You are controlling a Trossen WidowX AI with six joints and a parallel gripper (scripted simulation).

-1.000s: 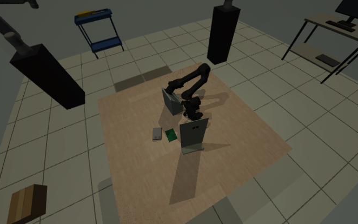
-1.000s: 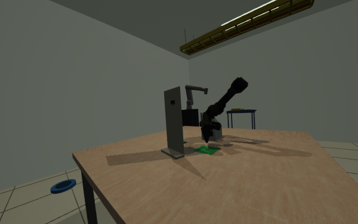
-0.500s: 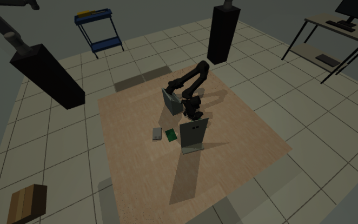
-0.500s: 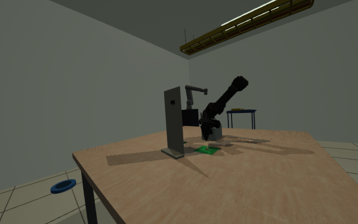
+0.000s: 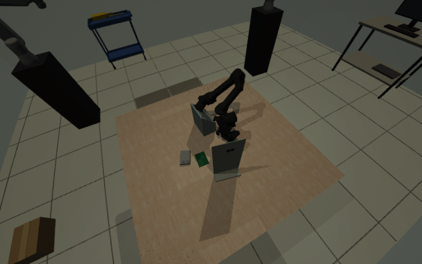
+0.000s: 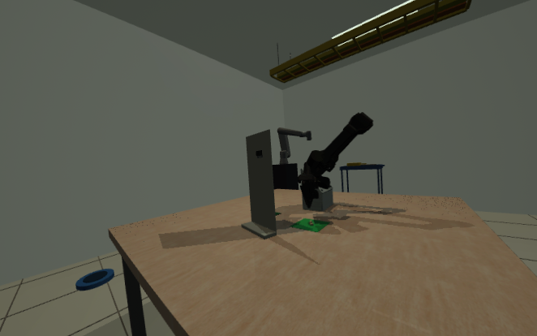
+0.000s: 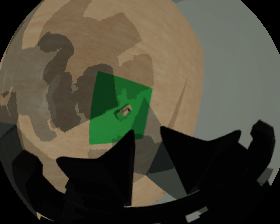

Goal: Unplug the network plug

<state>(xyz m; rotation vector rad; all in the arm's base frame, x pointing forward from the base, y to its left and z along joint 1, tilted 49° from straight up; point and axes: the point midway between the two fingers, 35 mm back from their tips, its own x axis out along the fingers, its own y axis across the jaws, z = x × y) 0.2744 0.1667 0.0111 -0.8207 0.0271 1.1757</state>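
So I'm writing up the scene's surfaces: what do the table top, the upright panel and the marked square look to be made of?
Table top: seemingly light wood or laminate, matte, with streaky grain. Upright panel: plain grey slab with a flat matte face, metal or plastic; the look leaves it open. Marked square: flat green patch, probably paint or a thin sheet; the small plug lies on it.

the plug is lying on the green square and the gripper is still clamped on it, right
Not quite. The plug does lie on the green square, but the gripper is not clamped on it: in the wrist view the small plug sits alone on the table, well below the parted fingers, which hold nothing.
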